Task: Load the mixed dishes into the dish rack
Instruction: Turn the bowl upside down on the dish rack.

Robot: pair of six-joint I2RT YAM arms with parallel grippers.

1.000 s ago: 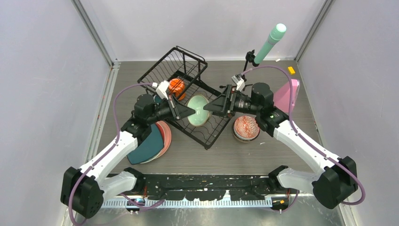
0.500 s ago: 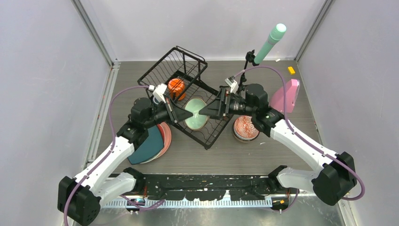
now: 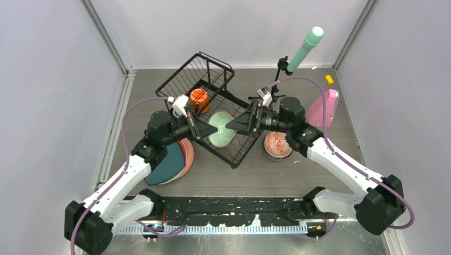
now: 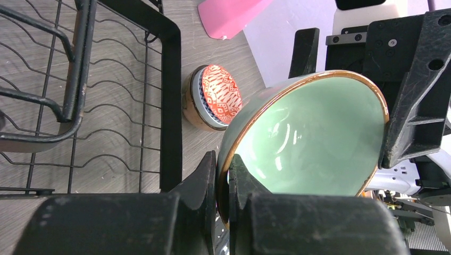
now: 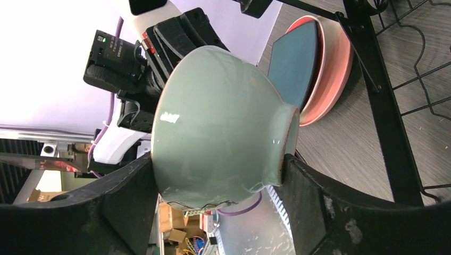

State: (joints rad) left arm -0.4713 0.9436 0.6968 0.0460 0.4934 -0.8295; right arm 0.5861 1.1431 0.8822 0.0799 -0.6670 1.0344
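Top view, done: an orange mug sits in the basket end of the dish rack, at 11 o'clock from the mint bowl.
Top view, in hand: the mint bowl hangs on edge over the rack's wavy slots, between both arms. I judge it is not yet seated.
Top view, left to load: the teal plate and pink plate lie at 8 o'clock. The patterned bowl stack stands at 4 o'clock. All are on the desk, outside the rack.
Left wrist, grip: the left gripper is pinched tight on the bowl's rim at 7 o'clock.
Left wrist, look: the bowl is glossy pale green inside, with a brown rim.
Right wrist, grip: the right gripper is spread wide, its fingers flanking the bowl near its foot and seemingly touching it. Whether it holds firmly I cannot tell.
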